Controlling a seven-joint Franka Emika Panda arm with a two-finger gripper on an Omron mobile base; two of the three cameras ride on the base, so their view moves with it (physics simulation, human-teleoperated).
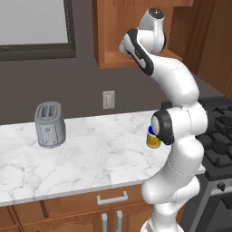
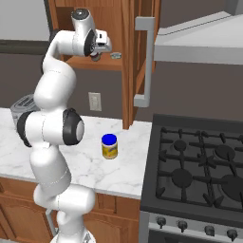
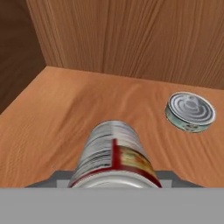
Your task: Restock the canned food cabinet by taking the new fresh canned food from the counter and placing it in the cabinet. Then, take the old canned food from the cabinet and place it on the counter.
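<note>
The claw [image 2: 97,53] is raised up into the open wall cabinet [image 2: 107,19], and it is closed on the red-and-white can [image 3: 114,154], the new canned food. In the hand view the can fills the lower middle, with its printed label and red band, and it points out over the wooden shelf board [image 3: 65,109]. From this angle I cannot tell if the can already touches the board or is just above it; the fingertips themselves are hidden behind the can. The can is held by its sides, I think so that it can be set down without letting it tip.

To the right of the can and farther into the cabinet, the flat silvery tin [image 3: 190,111] lies on the shelf, near the back wall. This is the old canned food. It is apart from the held can, so there seems to be free board to the left for the new one. In the right base view the tin [image 2: 115,55] shows as a small grey disc just beside the claw.

The cabinet door [image 2: 142,57] stands open, with its long grey handle toward the stove [image 2: 199,166]. Below, on the marble tabletop [image 2: 128,166], a yellow jar with a blue lid [image 2: 109,146] stands near the stove, and a grey toaster [image 1: 50,124] stands farther left. The first half of the task looks nearly done: the can only needs to be released.
</note>
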